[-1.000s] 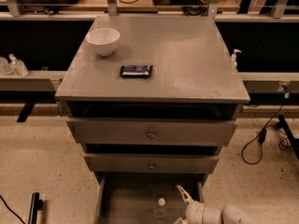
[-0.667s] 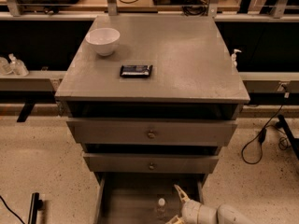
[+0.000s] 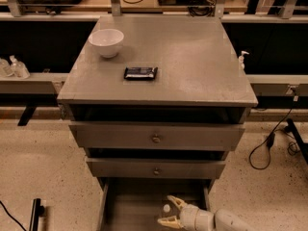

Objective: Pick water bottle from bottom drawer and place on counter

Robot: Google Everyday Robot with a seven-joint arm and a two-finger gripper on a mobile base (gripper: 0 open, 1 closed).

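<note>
The tool had crept forward inside the bottom drawer, fingers spread and empty, the bottle now between them; closing probably came next.

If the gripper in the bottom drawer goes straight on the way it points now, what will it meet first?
Probably the water bottle: the gripper, open, reaches into the bottom drawer, and the bottle's white cap shows between its fingertips. Depth is unclear, so it could pass beside it.
</note>
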